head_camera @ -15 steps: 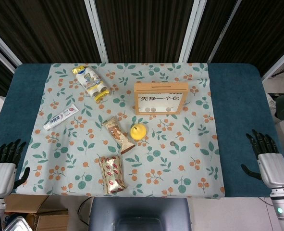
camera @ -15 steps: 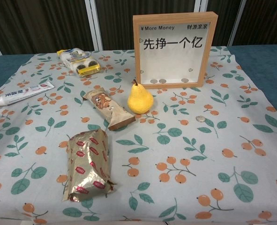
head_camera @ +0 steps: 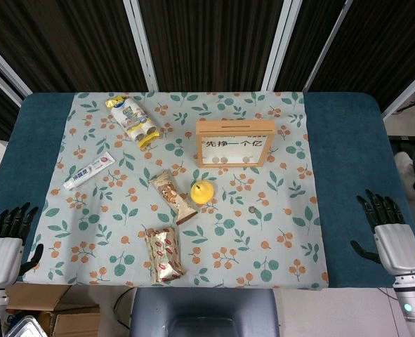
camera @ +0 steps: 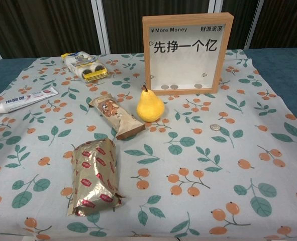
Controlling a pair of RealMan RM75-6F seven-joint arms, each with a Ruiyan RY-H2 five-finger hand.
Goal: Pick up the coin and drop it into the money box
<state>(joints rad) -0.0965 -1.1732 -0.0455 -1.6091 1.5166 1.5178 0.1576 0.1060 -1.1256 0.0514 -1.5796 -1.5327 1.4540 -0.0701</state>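
A small silver coin (head_camera: 251, 209) (camera: 215, 127) lies flat on the floral cloth, right of the pear and in front of the money box. The money box (head_camera: 235, 143) (camera: 187, 52) is a wooden frame with a clear front, standing upright at the back centre, with a few coins at its bottom. My left hand (head_camera: 7, 243) hangs at the table's front left corner, fingers apart, holding nothing. My right hand (head_camera: 387, 229) hovers over the blue table edge at the front right, fingers spread and empty. The chest view shows neither hand.
A yellow pear (head_camera: 202, 192) (camera: 150, 106) stands left of the coin. A snack bar (head_camera: 172, 196), a foil packet (head_camera: 163, 253), a toothpaste tube (head_camera: 88, 170) and a biscuit pack (head_camera: 133, 121) lie on the cloth's left half.
My right hand has shifted slightly to the left. Everything on the table is as before.
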